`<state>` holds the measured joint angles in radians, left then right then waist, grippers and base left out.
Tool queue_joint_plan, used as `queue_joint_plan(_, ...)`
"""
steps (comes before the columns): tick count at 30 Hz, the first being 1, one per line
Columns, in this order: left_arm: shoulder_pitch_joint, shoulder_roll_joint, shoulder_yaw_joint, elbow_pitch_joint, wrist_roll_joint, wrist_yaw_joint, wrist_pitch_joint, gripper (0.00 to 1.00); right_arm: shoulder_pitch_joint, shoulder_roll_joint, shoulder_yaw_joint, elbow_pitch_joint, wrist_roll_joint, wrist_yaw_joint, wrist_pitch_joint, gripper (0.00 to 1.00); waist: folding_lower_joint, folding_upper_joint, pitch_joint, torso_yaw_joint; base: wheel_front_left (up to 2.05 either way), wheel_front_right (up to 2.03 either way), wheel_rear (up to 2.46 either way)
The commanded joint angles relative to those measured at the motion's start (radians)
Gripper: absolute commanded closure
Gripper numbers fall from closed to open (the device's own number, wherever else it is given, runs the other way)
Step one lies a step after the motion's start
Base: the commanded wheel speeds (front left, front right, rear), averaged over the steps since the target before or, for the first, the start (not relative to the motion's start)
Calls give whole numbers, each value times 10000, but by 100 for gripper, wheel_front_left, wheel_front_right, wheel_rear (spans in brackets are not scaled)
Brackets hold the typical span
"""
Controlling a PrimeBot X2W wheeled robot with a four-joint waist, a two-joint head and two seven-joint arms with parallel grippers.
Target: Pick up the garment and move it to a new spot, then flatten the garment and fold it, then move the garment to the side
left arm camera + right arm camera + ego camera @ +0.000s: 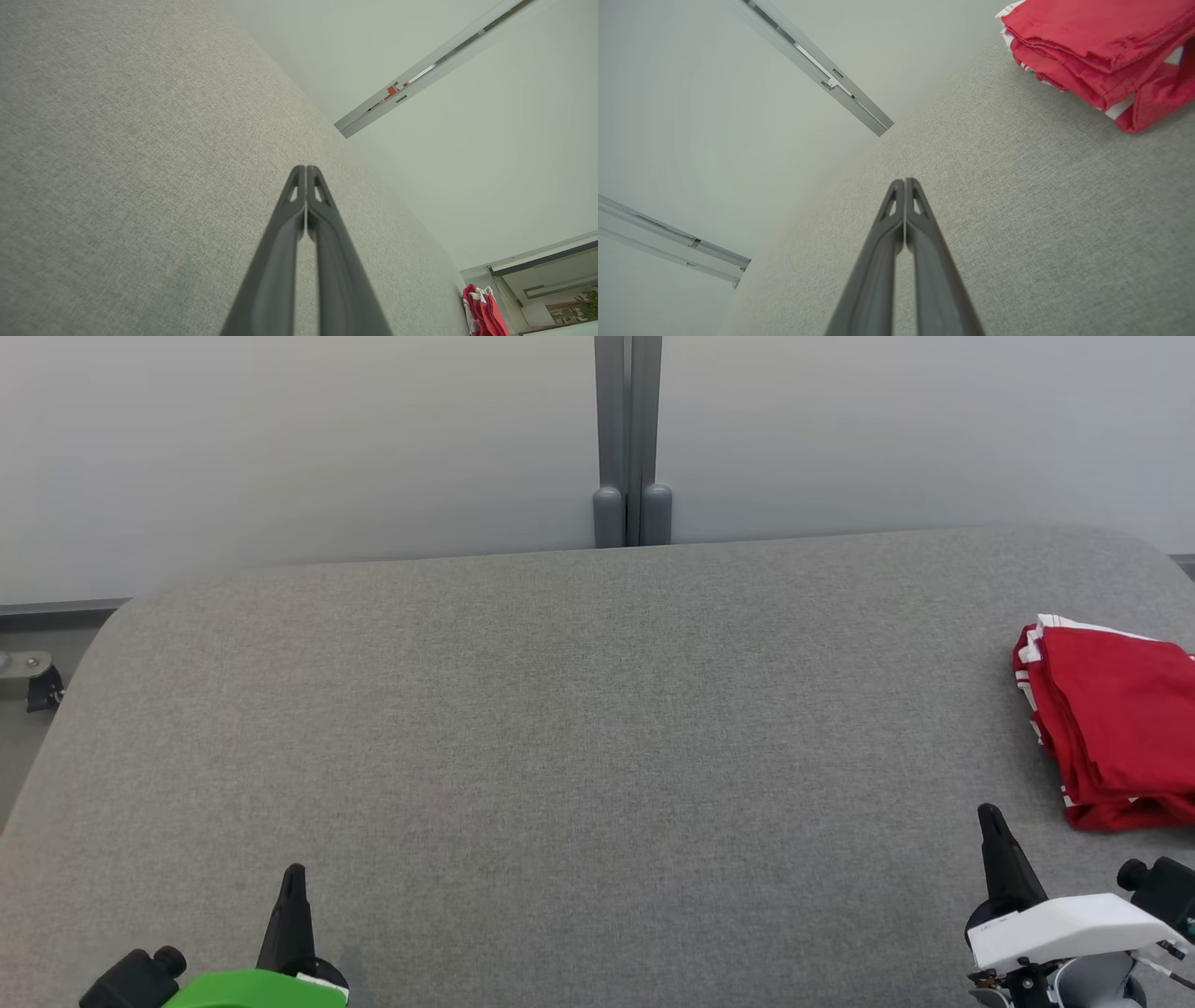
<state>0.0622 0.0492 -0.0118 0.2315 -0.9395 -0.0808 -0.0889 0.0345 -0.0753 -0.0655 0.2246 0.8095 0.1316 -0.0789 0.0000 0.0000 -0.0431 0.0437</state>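
A red garment with white trim (1111, 723) lies folded in a compact stack at the right edge of the grey table (579, 728). It also appears at the top right of the right wrist view as the garment (1101, 51), and tiny at the lower right of the left wrist view as the garment (483, 312). My right gripper (990, 817) hovers at the lower right, shut and empty, a little below and left of the stack. My left gripper (293, 875) sits at the lower left, shut and empty, far from the garment. Both pairs of fingers press together at the tips (306, 170) (904, 183).
A pale wall with a grey vertical post (628, 439) runs behind the table's far edge. Floor and a small metal fitting (33, 677) show past the table's left edge. The table has rounded far corners.
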Motion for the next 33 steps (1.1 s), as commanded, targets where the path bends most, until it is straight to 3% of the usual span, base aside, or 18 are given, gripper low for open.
queue_joint_plan(1, -314, 89, 83, -95, -311, -79, 72, 100, -252, -25, -55, -79, 359, -5, 80, 100, 0, 0, 9, -9, 0, 0, 0)
queue_joint_plan(33, -1038, 101, 618, 13, -3426, -289, 986, 100, -872, 109, -272, 53, 4034, -8, 973, 100, 0, 0, 187, -177, 0, 0, 0)
